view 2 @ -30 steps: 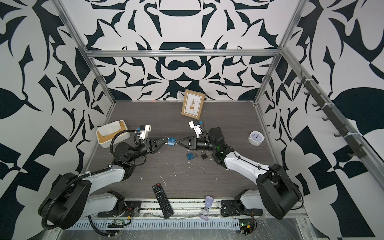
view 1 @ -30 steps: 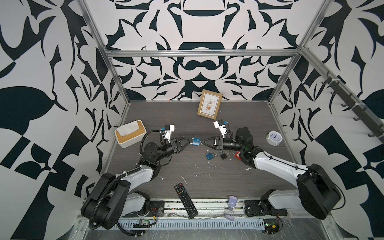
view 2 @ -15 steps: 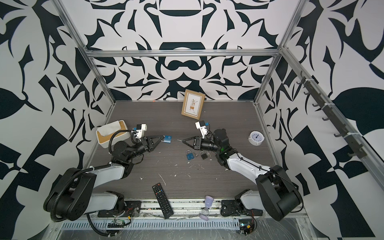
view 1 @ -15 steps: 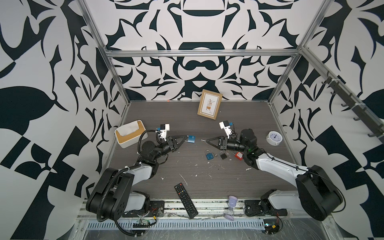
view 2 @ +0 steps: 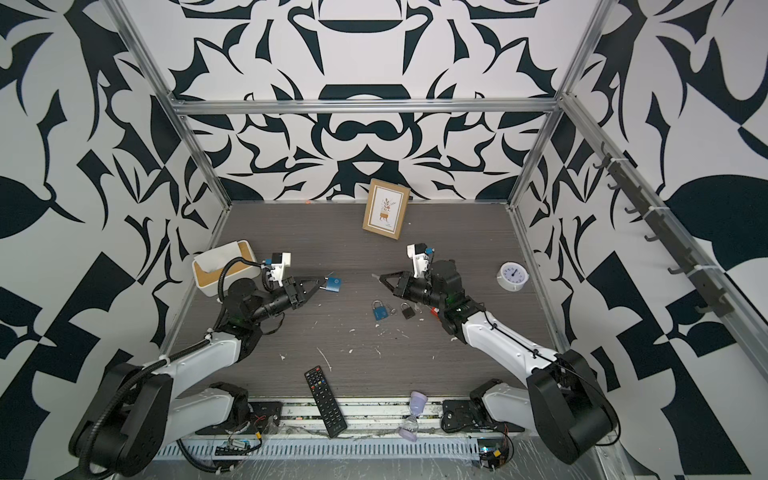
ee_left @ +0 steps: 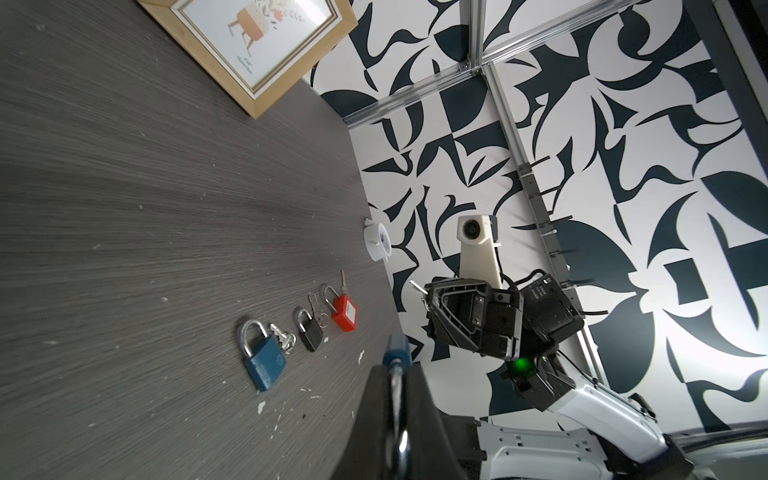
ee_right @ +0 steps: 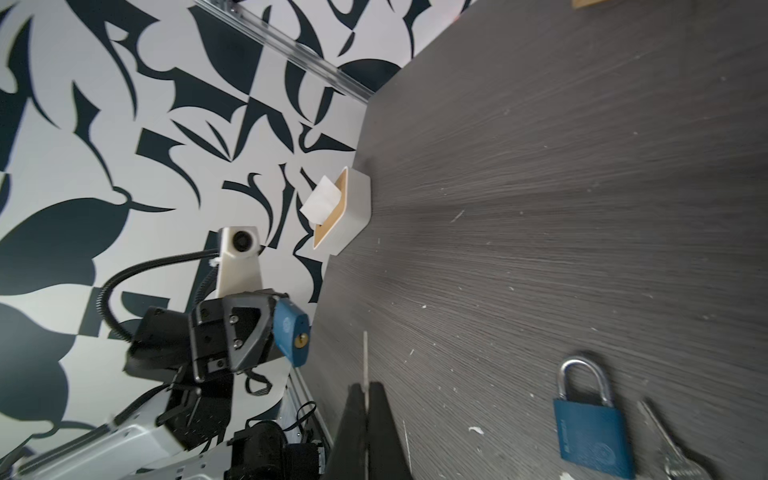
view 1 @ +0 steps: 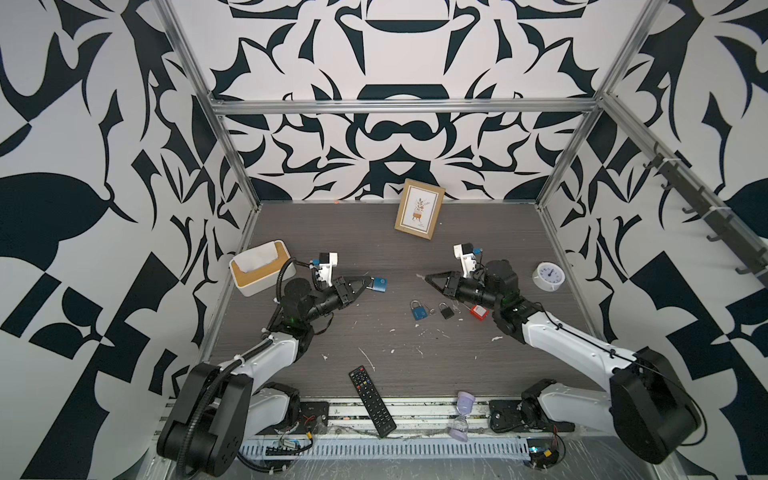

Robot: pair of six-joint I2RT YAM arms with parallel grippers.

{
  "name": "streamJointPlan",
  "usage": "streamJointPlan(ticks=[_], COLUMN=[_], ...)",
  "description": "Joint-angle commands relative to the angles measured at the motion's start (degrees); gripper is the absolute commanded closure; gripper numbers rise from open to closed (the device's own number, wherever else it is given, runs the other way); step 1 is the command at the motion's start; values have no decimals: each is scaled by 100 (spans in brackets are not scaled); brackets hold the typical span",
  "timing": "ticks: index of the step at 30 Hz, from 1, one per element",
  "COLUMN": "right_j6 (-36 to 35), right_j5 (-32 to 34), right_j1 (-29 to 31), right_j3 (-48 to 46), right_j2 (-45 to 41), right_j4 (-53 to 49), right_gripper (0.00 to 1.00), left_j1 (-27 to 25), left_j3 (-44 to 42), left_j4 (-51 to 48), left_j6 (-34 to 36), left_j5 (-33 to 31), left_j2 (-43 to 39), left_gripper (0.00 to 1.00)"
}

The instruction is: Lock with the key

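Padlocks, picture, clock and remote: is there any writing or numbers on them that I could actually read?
Nothing reads clearly.
Picture frame: small caption under the drawing, too blurred.
Clock: dial marks, too small.
Red padlock: white label, unreadable.
Loose blue padlock: stamped marking, blurred.
Held blue padlock: round emblem, illegible.
Remote: button marks too small.

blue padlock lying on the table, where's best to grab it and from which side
Probably grip the blue padlock by its body, pinched across the two narrow side edges, coming straight down from above. It lies flat on the table, so its broad faces can't both be reached. The keys lie close beside one edge, so that finger has little room.
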Motion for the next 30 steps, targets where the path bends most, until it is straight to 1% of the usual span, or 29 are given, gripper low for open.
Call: streamJointPlan(ticks=[1, 2, 5, 7, 8, 9, 12, 14, 18, 21, 25, 28, 30], right_j6=[16, 39, 259, 486, 688, 884, 1313, 1402, 1752, 1860, 2050, 2132, 2245], right_j5=[1358, 1775, 3167, 4187, 4558, 4744, 5097, 5278, 5492, 5299, 5191, 5262, 5297], right_j1=[484, 735, 1476, 1844, 1978, 2047, 2236, 2366, 2545, 2548, 2652, 2735, 2771], right_j3=[23, -51, -128, -247, -311, -376, -391, -320, -160, -134, 68, 188, 266], right_j2=[111, 157, 276, 355, 448, 574, 956, 1185, 1624, 2101, 2670, 2884, 2967], right_j4=[-264, -50, 128, 323, 513, 741, 1113, 1220, 1218, 1778, 2216, 2316, 2180], right_gripper=[100, 100, 100, 100, 100, 100, 100, 100, 100, 100, 100, 100, 100], left_j1=[-28, -28, -28, -28, -28, -28, -28, -28, -28, -24, -28, -28, -28], left_j3=[349, 438, 641, 684, 664, 642, 552, 490, 423, 394, 370, 345, 334], left_j4=[-1316, -1639, -2492, -2685, -2744, -2756, -2774, -2716, -2457, -2332, -2296, -2319, -2366], left_j6=[840, 966, 1284, 1444, 1491, 1528, 1562, 1547, 1472, 1411, 1409, 1410, 1426], left_j5=[-287, -261, -271, -140, -123, -142, -152, -140, -36, -7, 45, 97, 100], left_j2=[-506, -646, -1005, -1187, -1276, -1349, -1459, -1431, -1282, -1222, -1182, -1182, -1199], left_gripper=[100, 100, 100, 100, 100, 100, 100, 100, 100, 100, 100, 100, 100])
